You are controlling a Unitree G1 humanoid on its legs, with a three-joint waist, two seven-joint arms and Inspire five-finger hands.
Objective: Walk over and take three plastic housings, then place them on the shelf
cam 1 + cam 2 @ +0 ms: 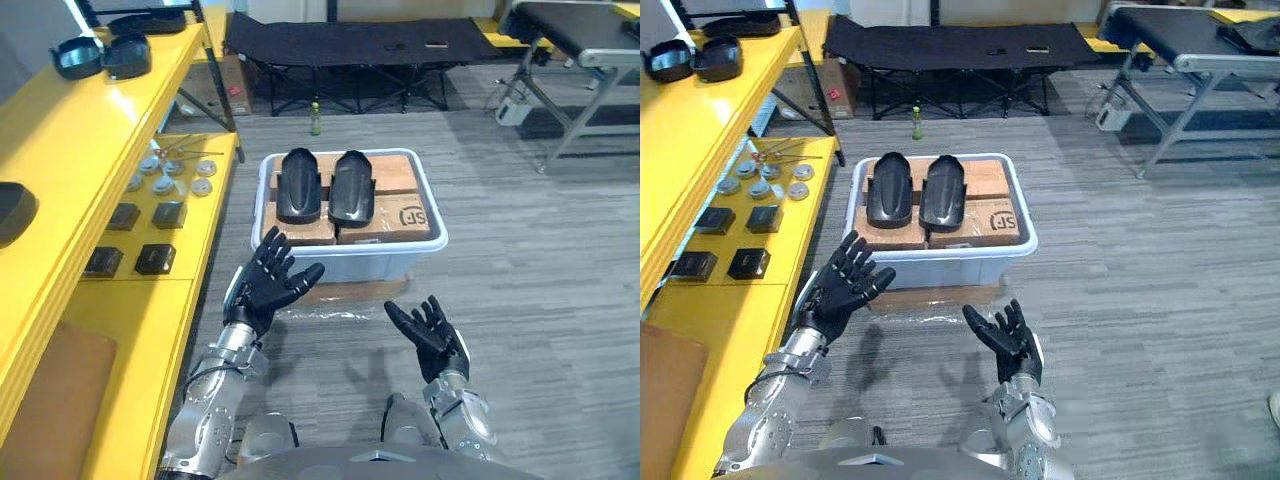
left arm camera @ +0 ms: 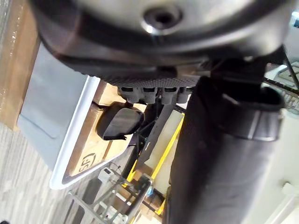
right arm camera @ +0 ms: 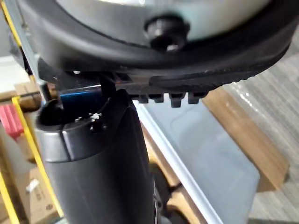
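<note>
Both arms reach forward from the lower edge of the head views, palms turned upward; the left hand [image 1: 268,278] is raised with its fingers spread and relaxed, holding nothing, and it shows in front of the near left corner of a white bin [image 1: 345,262]; the right hand [image 1: 432,338] sits lower and nearer the robot, over the grey floor [image 1: 540,290], fingers likewise straight and empty, apart from the bin.

The bin stands on a cardboard box on the floor and holds brown cardboard boxes [image 1: 395,215] that fill it to the rim; on top of the boxes lie two plastic housings, one on the left [image 1: 299,186] and one on the right [image 1: 352,188], side by side and close together, lengthwise away from the robot.

Each housing is black, glossy, elongated and domed, rounded at the far end; a yellow shelf [image 1: 60,180] runs along the robot's left, and two more dark housings [image 1: 76,56] [image 1: 128,54] rest on its upper level at the far end; its lower level carries small black blocks [image 1: 155,258] and round metal parts [image 1: 165,183].
</note>
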